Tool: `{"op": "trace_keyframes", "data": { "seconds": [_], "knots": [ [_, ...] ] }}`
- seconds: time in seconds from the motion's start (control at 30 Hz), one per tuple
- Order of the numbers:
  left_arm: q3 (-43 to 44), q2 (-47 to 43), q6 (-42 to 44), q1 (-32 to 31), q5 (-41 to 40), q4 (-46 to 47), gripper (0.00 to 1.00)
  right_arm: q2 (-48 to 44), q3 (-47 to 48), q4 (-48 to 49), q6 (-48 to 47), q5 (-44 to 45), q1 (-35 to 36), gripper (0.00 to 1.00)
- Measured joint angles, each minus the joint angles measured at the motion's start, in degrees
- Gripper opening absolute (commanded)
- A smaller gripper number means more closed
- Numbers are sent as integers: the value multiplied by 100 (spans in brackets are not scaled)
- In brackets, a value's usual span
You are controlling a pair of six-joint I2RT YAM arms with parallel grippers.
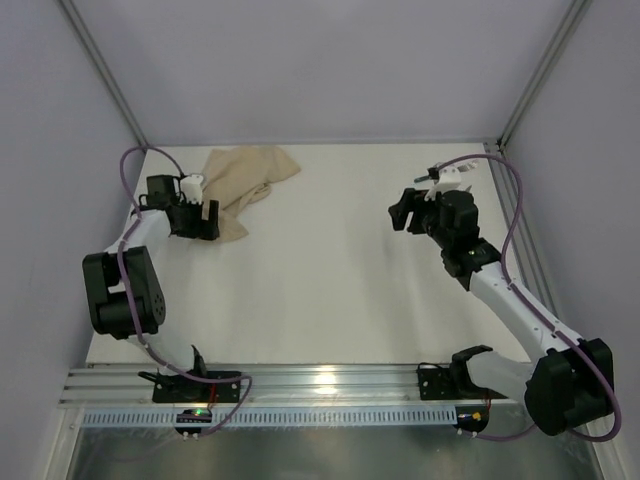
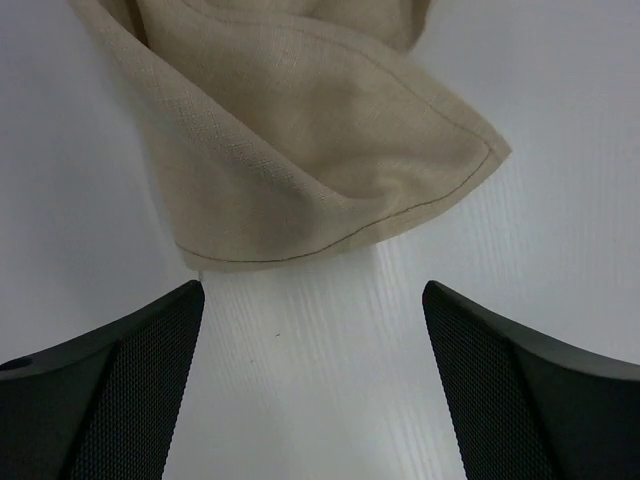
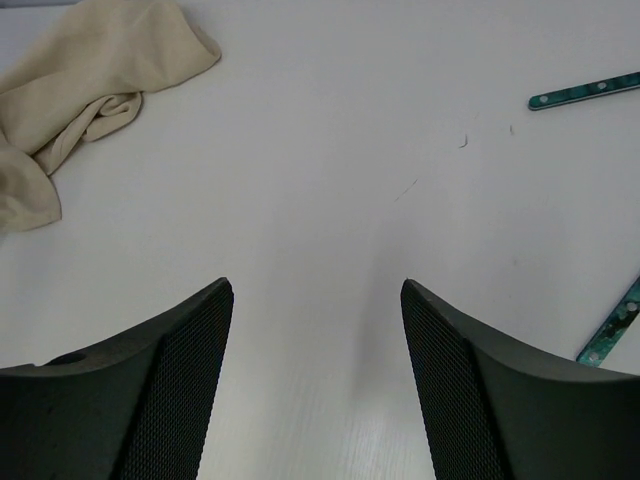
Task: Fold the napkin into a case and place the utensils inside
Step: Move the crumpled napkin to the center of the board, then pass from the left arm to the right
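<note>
The beige napkin lies crumpled at the far left of the white table. One hemmed corner of the napkin fills the top of the left wrist view. My left gripper stands open just short of that corner, its jaws wide apart over bare table and touching no cloth. My right gripper hangs open over the right half of the table with nothing between its jaws. Two green utensil handles show in the right wrist view, one at the upper right and one at the right edge. Their silver ends are out of frame.
The table is walled by grey panels at the back and sides, with metal posts at the far corners. An aluminium rail carrying both arm bases runs along the near edge. Purple cables loop beside each arm.
</note>
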Motion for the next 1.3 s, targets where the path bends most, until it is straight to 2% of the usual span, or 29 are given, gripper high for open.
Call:
{"op": "trace_keyframes", "data": {
  "seconds": [0.2,0.23,0.33,0.37,0.43,0.47,0.53,0.57,0.73,0.83,1.07,1.3],
  "knots": [
    [605,920,-33,-286,-514,-516,91,295,26,-289,142,20,533,72],
    [702,1014,-52,-350,-586,-527,89,356,26,-330,151,31,612,72],
    [1047,1360,-90,-485,-798,-522,74,535,26,-437,184,57,817,71],
    [1139,1480,-103,-503,-850,-511,61,588,26,-468,190,59,863,71],
    [1233,1679,-94,-501,-911,-509,47,658,26,-516,205,55,944,70],
    [1239,1762,-105,-494,-929,-509,29,682,26,-540,208,50,984,69],
    [1261,1864,-122,-487,-970,-518,3,734,28,-546,223,42,1058,67],
    [1279,1867,-122,-476,-898,-520,0,756,33,-549,227,33,1095,66],
    [1185,1725,-26,-549,-306,-785,0,1093,238,-614,251,-22,1528,65],
    [839,1167,181,-848,118,-1104,0,1412,487,-629,302,-164,1912,65],
    [-120,-704,708,-2465,1016,-1593,0,2142,686,-114,885,-1073,2417,78],
    [-376,-704,684,-2590,1185,-1635,0,3200,914,358,1311,-1784,2723,78]
  ]
}}
